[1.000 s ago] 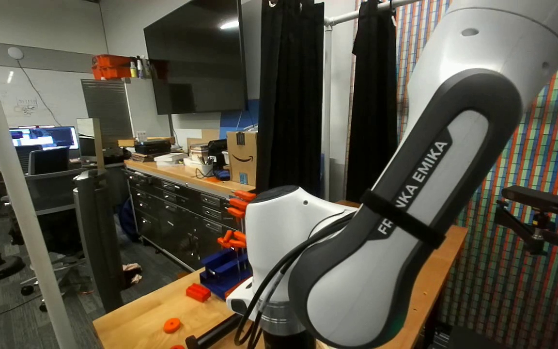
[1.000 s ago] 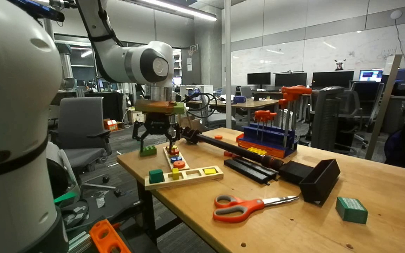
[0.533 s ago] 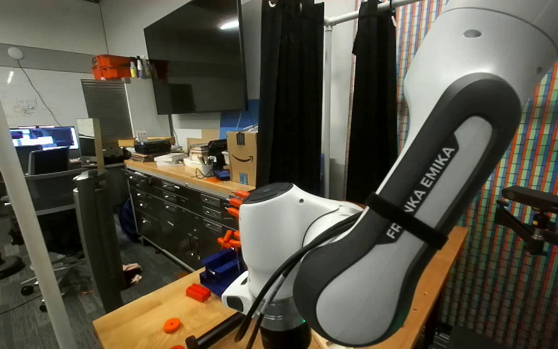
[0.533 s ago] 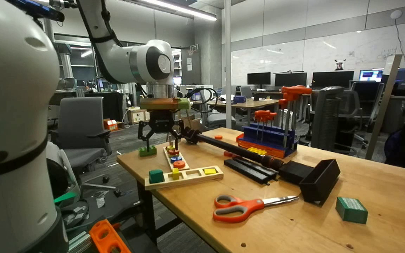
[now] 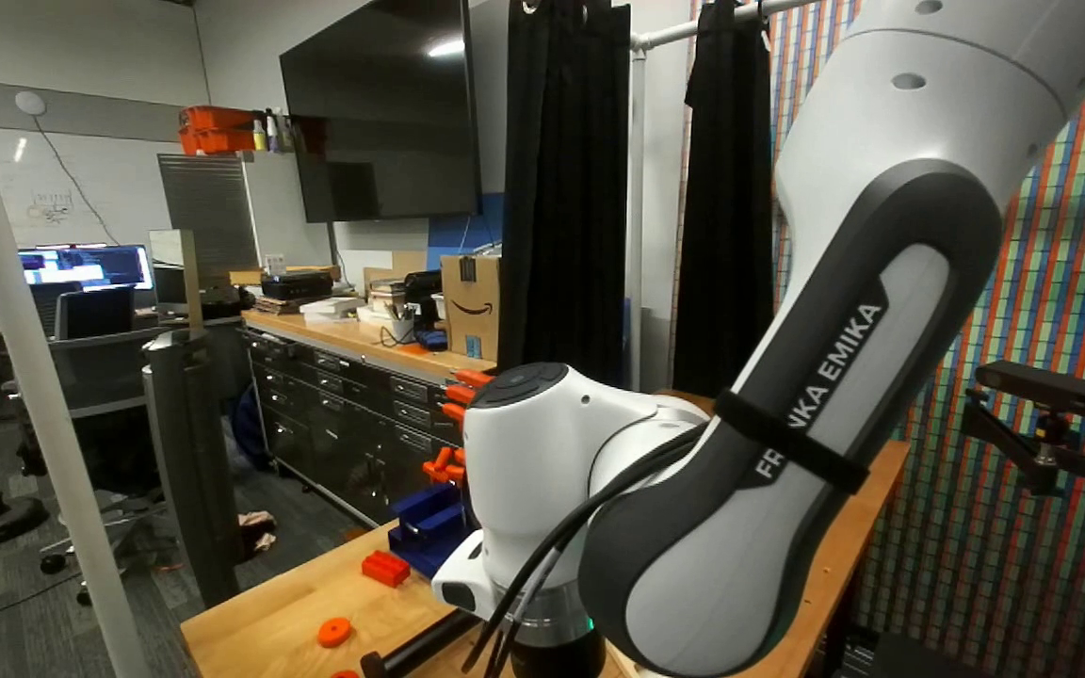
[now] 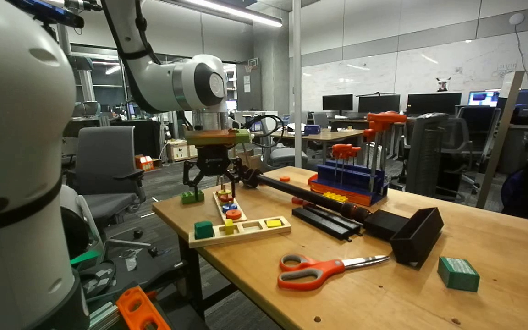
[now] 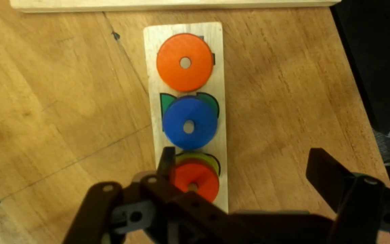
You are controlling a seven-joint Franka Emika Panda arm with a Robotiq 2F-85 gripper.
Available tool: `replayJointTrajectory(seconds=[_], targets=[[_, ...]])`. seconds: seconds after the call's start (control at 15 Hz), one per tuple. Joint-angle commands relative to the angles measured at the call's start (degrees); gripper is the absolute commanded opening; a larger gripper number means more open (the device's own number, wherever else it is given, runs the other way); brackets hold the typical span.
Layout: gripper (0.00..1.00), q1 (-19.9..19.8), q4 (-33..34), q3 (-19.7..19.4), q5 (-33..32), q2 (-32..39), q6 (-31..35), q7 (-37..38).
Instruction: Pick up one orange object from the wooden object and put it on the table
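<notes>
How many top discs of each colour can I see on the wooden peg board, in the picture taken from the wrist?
Orange disc: 1
Blue disc: 1
Red disc: 1
Total: 3
The hand hides part of the wooden peg board, so any discs behind it can't be counted.

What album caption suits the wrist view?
Open gripper near a wooden board with orange disc, blue disc and red disc.

1. Robotics lab, part office.
2. Robot arm [image 6: 154, 85] over wooden table [image 6: 397, 307].
3. Scissors [image 6: 332, 266], rack [image 6: 328, 174] of orange-handled tools [image 6: 385, 118] on it.
4. Office chair [image 6: 103, 158], monitors [image 6: 433, 105], whiteboard [image 6: 355, 71] in background.
5. Long drawer cabinet [image 5: 345, 410], big wall screen [image 5: 382, 113], cardboard box [image 5: 472, 306].
</notes>
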Motion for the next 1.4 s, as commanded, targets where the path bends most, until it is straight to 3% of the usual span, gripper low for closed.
replayJointTrajectory(seconds=[0.0, 1.13, 1.2, 1.27, 1.33], targets=[[1.0, -1.49, 1.78, 0.8, -2.16, 2.27, 1.43, 0.4], [1.0, -5.69, 6.52, 0.2, -3.97, 5.97, 1.02, -0.53], [0.75, -5.8, 6.62, 0.2, -4.01, 6.07, 1.06, -0.54], [0.74, -5.9, 6.76, 0.21, -3.99, 6.12, 0.99, -0.59], [0.66, -5.96, 6.85, 0.22, -4.0, 6.17, 0.92, -0.55]])
